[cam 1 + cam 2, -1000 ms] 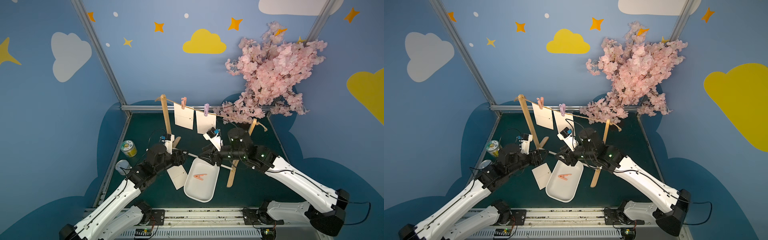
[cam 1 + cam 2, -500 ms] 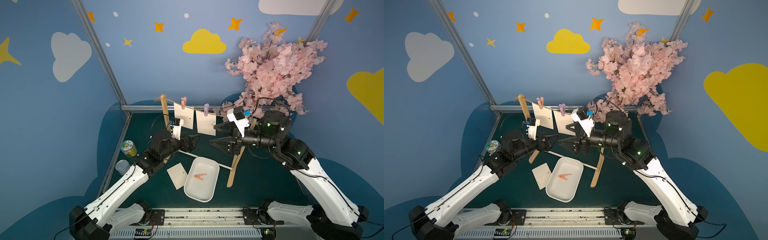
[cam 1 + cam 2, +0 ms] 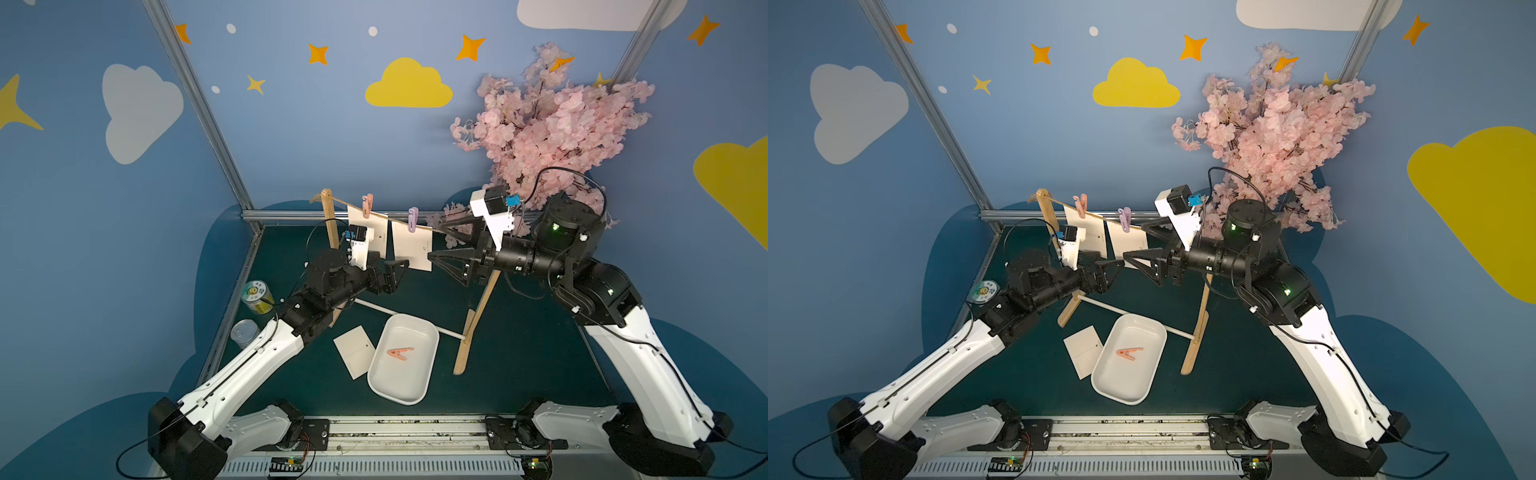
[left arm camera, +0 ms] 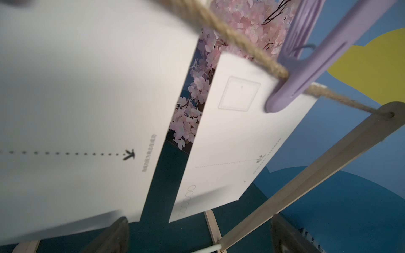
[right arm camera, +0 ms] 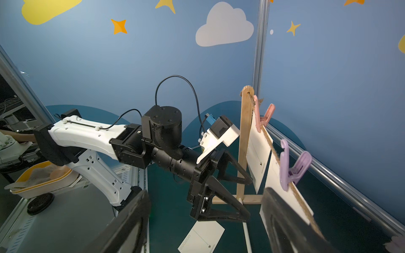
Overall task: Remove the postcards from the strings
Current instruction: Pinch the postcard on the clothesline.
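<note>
The strings are one tan twine between two wooden uprights. Two postcards hang on it: one under a pink clip, one under a purple clip. A third postcard lies flat on the table. My left gripper stands open just below the hanging cards. My right gripper stands open at the purple-clipped card's right edge, holding nothing.
A white tray with an orange clip sits on the green table beside the flat card. The white crossbar rod joins the uprights. Two cans stand at the left. A pink blossom tree fills the back right.
Both arms rose from low beside the tray up to the hanging cards. Both grippers opened wider. The flat card and the orange clip stayed put.
</note>
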